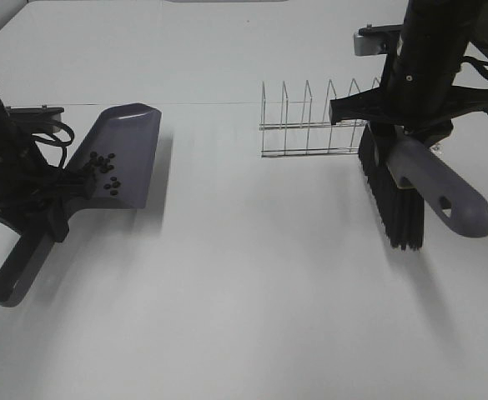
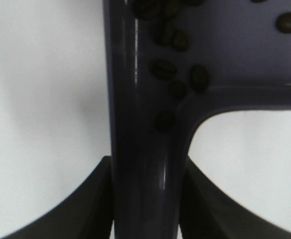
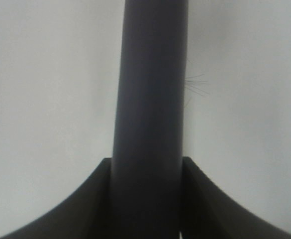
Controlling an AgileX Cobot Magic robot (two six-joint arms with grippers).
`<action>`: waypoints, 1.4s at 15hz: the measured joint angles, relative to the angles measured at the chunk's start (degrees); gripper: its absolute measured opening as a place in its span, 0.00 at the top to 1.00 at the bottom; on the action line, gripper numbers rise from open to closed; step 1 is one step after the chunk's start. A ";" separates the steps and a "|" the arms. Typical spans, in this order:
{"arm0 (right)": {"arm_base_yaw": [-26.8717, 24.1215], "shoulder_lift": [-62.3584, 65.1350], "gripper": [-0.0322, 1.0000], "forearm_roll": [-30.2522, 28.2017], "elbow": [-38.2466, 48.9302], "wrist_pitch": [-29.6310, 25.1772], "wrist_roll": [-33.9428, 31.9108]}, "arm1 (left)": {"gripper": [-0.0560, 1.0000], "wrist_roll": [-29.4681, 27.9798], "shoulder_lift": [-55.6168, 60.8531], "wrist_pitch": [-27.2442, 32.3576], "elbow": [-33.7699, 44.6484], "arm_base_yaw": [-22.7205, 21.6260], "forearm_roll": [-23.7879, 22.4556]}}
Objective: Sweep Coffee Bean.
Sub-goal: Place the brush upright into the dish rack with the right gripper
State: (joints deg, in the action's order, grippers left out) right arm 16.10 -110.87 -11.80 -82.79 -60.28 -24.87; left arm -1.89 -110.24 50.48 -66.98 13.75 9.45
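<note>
Grey dustpan (image 1: 127, 142) ×1, brush (image 1: 398, 208) ×1, coffee bean (image 1: 102, 165) roughly a dozen, in pan just beyond left gripper (image 1: 52, 204) clamping its handle; right gripper (image 1: 415, 125) clamping brush.

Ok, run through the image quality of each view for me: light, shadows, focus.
Exterior high: even bright light, the white table nearly washed out, soft shadows beside the dustpan and by the brush. Left wrist: close and soft, the coffee beans blurred, a glare streak down the dustpan handle. Right wrist: the brush handle out of focus, dark, featureless.
</note>
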 joint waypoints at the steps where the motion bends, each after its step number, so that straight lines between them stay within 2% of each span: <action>1: -1.03 -2.01 0.62 0.40 -2.18 -0.92 0.00 | 0.63 0.06 0.00 0.00 0.00 0.00 0.00; 4: -4.70 -6.25 0.62 0.34 -6.53 -1.66 1.95 | 0.63 0.23 0.00 0.00 0.00 0.00 0.00; 7: -4.76 -6.42 0.62 1.38 -6.93 1.09 4.58 | 0.63 0.23 0.00 -0.06 0.00 0.00 0.00; 13: -4.70 -7.28 0.62 1.89 -7.16 4.64 5.04 | 0.63 0.23 0.00 -0.06 0.00 0.00 0.00; 17: -4.70 -10.66 0.62 -1.26 -10.37 4.81 4.93 | 0.63 0.23 0.00 -0.06 0.00 0.00 0.00; 21: -4.70 -13.35 0.62 -3.61 -15.36 7.22 4.87 | 0.63 0.23 0.00 -0.06 0.00 0.00 0.00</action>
State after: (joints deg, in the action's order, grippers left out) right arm 11.40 -124.22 -15.41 -98.15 -53.06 -20.00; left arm -1.66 -110.24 50.42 -66.98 13.75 9.45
